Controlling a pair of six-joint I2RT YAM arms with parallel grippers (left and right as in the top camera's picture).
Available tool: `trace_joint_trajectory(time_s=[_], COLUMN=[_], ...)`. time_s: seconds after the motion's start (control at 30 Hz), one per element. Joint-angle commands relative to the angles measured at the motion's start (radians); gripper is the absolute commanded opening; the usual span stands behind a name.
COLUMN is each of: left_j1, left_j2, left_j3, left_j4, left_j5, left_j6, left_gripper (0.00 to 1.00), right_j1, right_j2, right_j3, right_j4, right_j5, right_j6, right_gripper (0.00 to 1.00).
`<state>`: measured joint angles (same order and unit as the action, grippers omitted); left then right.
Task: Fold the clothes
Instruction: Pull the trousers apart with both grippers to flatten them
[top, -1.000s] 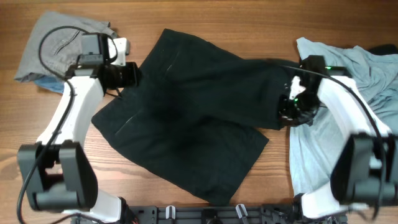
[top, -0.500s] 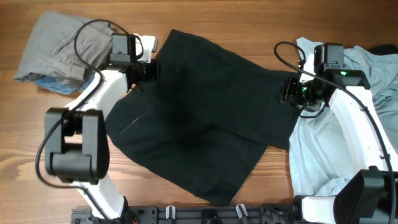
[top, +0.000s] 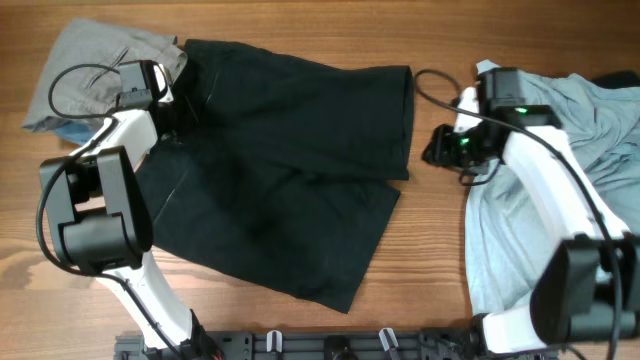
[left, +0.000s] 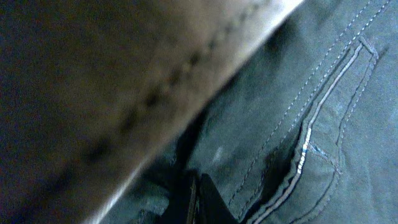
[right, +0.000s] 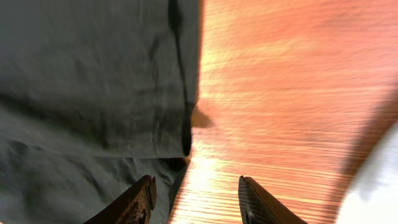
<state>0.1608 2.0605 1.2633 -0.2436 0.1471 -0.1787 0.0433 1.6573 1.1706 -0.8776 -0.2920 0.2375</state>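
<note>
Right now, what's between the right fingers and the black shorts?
Just bare wooden table between the fingers and black shorts, in the right wrist view.

Brown wooden table (top: 435, 285), plank-grained and matte: lying under everything, with bare surface showing along the far edge, in the near left corner and in a strip right of centre from overhead. The same table (right: 292, 93) is filling the right half of the right wrist view, glowing orange-brown with fine grain.

Black metal rail (top: 330, 345) with small clamps and fittings: running along the table's near edge, partly cropped.
</note>
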Motion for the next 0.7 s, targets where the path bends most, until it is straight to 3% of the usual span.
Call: trace_joint_trajectory(time_s=[0.0,0.03,0.13,0.2,0.23,0.27,0.3,0.33,0.43,0.5,0.6,0.67], left_j1=[-0.032,-0.045,-0.074,-0.082,-0.085,-0.085,-0.085,-0.085,-0.085,-0.086,-0.097,-0.103], left_j2=[-0.061,-0.080,-0.116,-0.132,-0.150,-0.172,-0.192,-0.210,-0.245,-0.249,-0.252,-0.277], left_j3=[-0.022,-0.022,-0.022,-0.022,-0.022,-0.022,-0.022,-0.022,-0.022,-0.022,-0.022,-0.022], left_j4=[-0.014,-0.016,-0.040,-0.058,-0.072,-0.089,-0.106,-0.121,-0.157,-0.182,-0.224,-0.272], left_j5=[0.057,0.059,0.065,0.066,0.066,0.066,0.066,0.066,0.066,0.066,0.074,0.073], left_j6=[-0.034,-0.031,0.011,0.029,0.053,0.063,0.067,0.067,0.068,0.068,0.068,0.071], left_gripper=[0.10,0.14,0.24,0.29,0.34,0.37,0.39,0.41,0.46,0.50,0.51,0.52], right_j1=[0.090,0.122,0.202,0.230,0.242,0.238,0.222,0.200,0.089,-0.011,-0.138,-0.173], right_j2=[0.129,0.173,0.268,0.299,0.316,0.315,0.308,0.303,0.302,0.302,0.296,0.257], right_j3=[-0.002,-0.002,-0.002,-0.002,-0.002,-0.001,-0.001,0.001,0.001,0.006,0.064,0.095], right_j4=[0.011,0.025,0.021,0.030,0.040,0.040,0.038,0.037,0.106,0.196,0.223,0.163], right_j5=[-0.022,-0.042,-0.045,-0.045,-0.019,0.061,0.172,0.268,0.429,0.431,0.232,0.188], right_j6=[-0.005,-0.050,-0.111,-0.109,-0.100,-0.050,0.009,0.062,0.122,0.118,-0.040,-0.055], right_gripper=[0.47,0.40,0.55,0.53,0.28,0.13,0.05,0.04,0.04,0.05,0.37,0.38])
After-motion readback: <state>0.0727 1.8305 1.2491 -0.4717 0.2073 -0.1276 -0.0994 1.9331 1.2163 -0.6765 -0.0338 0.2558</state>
